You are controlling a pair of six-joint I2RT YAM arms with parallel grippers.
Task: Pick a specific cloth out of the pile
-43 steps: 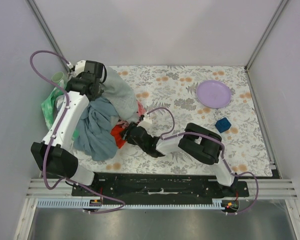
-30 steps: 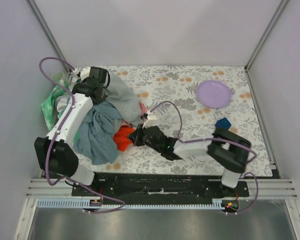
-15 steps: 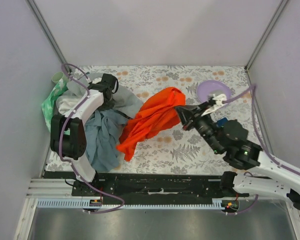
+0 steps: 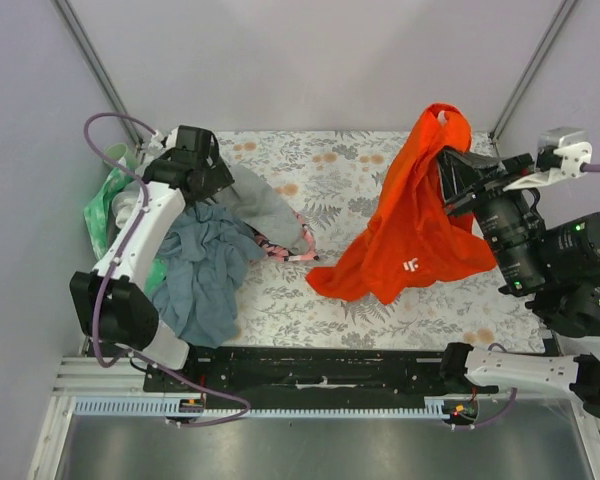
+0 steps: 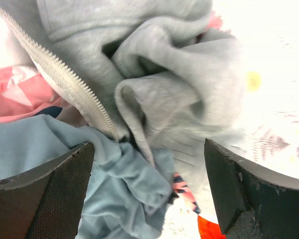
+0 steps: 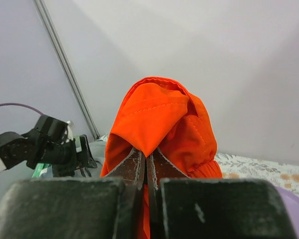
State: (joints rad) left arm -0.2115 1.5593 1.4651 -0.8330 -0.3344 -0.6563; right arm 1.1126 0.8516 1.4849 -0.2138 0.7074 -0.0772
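The right claw [image 6: 147, 164] is pinched tight on a fold of the orange-red cloth [image 4: 410, 230], its two fingers pressed together with only fabric between them. The right arm is raised high over the right side of the desk [image 4: 340, 170], with the claw pointing towards the far wall. The cloth hangs from the grip in a long drape, well apart from the pile [image 4: 210, 250]. A small white logo [image 4: 410, 267] shows near its lower edge, which spreads out low over the desk.

The left claw [image 5: 147, 145] is spread wide and holds nothing. It points down at the light grey cloth [image 4: 265, 205], beside the blue-grey cloth [image 4: 205, 270]. Whether its tips touch the fabric cannot be told. The left arm reaches along the desk's left edge and bends down over the far end of the pile.
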